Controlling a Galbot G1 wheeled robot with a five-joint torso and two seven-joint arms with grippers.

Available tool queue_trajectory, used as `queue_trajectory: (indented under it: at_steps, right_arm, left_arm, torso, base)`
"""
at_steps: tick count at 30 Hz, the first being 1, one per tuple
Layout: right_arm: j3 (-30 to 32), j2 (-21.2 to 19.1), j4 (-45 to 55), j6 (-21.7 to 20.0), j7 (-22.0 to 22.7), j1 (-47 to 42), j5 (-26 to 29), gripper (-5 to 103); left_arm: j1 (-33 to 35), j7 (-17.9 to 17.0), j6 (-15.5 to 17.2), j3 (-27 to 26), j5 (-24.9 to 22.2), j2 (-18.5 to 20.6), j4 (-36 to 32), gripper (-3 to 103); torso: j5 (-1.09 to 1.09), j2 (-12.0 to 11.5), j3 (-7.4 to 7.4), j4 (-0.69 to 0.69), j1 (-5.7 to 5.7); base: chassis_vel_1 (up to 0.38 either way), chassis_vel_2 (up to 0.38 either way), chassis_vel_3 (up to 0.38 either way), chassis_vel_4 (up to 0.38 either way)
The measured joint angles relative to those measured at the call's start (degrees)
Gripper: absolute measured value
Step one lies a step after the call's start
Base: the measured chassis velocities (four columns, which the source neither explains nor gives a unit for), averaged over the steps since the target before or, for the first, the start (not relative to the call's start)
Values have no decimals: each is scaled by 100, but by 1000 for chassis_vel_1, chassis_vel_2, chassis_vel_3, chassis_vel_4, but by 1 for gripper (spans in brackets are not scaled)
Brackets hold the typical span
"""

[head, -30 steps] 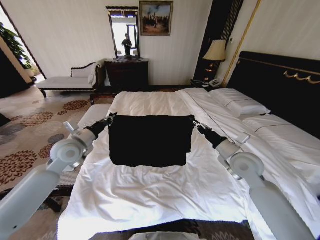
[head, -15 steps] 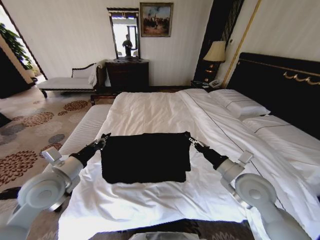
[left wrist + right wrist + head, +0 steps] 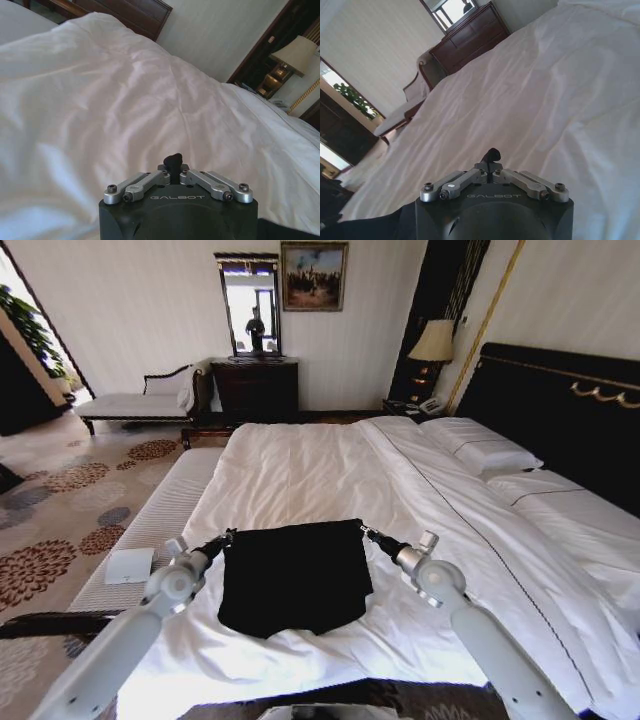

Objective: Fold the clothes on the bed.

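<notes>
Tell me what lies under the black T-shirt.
The black T-shirt lies on the bed's white duvet, held at its far corners by left gripper and right gripper. Whatever it covers is hidden.

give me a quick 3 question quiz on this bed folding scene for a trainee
1. True or false: the black soft-fabric T-shirt lies on the white pillows.
2. Multiple choice: where do the left gripper and right gripper sit? A) at the shirt's two far corners, one each B) both on the near hem C) above the table lamp
3. Fill in: each gripper's fingers are ____ on the shirt fabric.

Key
1. False: it lies near the foot of the large white-sheeted bed, well apart from the pillows.
2. A
3. Shut; both wrist views show the fingers pinched together.
</notes>
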Motion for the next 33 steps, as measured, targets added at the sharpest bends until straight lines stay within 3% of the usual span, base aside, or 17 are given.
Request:
queue_trajectory:
  at_steps: [1,4,11,22,29,32,33]
  right_arm:
    - [0,0,0,0,0,0,0,0]
    - [-206,123,-669,180,-172,318,-548,0]
    - [-329,252,-1291,469,-332,860,-805,0]
    - [-536,595,-2078,1080,-550,1346,-1333,0]
    - [-535,624,-2091,1345,-649,1134,-1625,0]
    - [-471,626,-1975,1654,-719,787,-2117,0]
    - [-471,626,-1975,1654,-719,787,-2117,0]
  left_arm:
    - [0,0,0,0,0,0,0,2]
    - [-598,222,-96,356,275,-386,837,2]
    - [-1281,591,-344,400,524,-866,2139,2]
    - [-1477,834,-571,311,618,-1096,2624,2]
    - [-1310,1002,-764,251,694,-1079,2513,2]
    - [-942,1258,-1196,183,1129,-1013,2332,2]
    - [-942,1258,-1196,183,1129,-1013,2332,2]
  torso:
    - [0,0,0,0,0]
    - [4,0,0,-2,1]
    - [0,0,-1,4,0]
    - [0,0,-1,4,-1]
    - [1,1,-2,0,-2]
    - [0,1,-2,1,-2]
    - [0,1,-2,1,-2]
  base:
    - [0,0,0,0]
    - [0,0,0,0]
    - [0,0,0,0]
    - [0,0,0,0]
    - [0,0,0,0]
    - [0,0,0,0]
    - [0,0,0,0]
